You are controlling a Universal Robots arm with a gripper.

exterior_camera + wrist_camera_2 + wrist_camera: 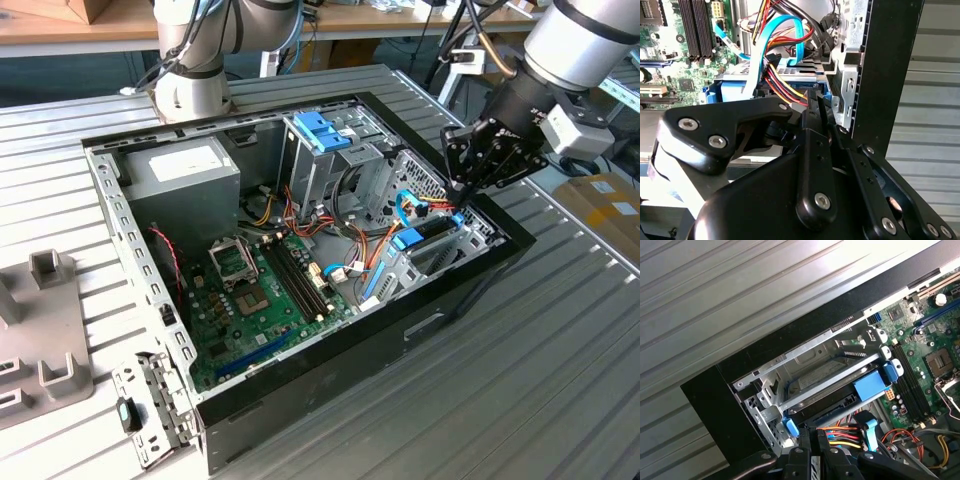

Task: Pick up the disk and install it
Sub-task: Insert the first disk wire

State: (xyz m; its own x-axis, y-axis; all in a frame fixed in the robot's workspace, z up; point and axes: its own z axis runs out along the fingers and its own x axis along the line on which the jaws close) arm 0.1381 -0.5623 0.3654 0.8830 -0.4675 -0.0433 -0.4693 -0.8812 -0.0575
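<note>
**Disk seated in its bay, gripper at the cables above it**

Disk (432, 238) sat low in the drive bay at the corner of the open computer case (330, 370), roughly four o'clock from the case's middle in the exterior view. I saw its blue carrier frame (408, 239) facing the motherboard (262, 300), and in the first wrist view the same frame (871, 386) capped the end of the dark drive body under the metal bay rails (830, 377). In the second wrist view the blue frame (735, 92) lay just beyond the fingers.

Above and to the right of the disk, at about one o'clock from it in the exterior view, hung the gripper (463, 192). I read its black fingers (812, 130) as drawn close together, tips nearly meeting, at the bundle of red, yellow and black power wires (785, 82) and next to the blue data cable (772, 30) that ran down to the drive. I could not tell whether the tips actually pinched a wire or connector.

Further out, at ten o'clock from the disk, stood the metal drive cage with its blue handle (322, 130). The grey power-supply box (185, 175) sat at the case's far corner, around nine to ten o'clock. The case rested on a ribbed metal table (520, 400).
</note>
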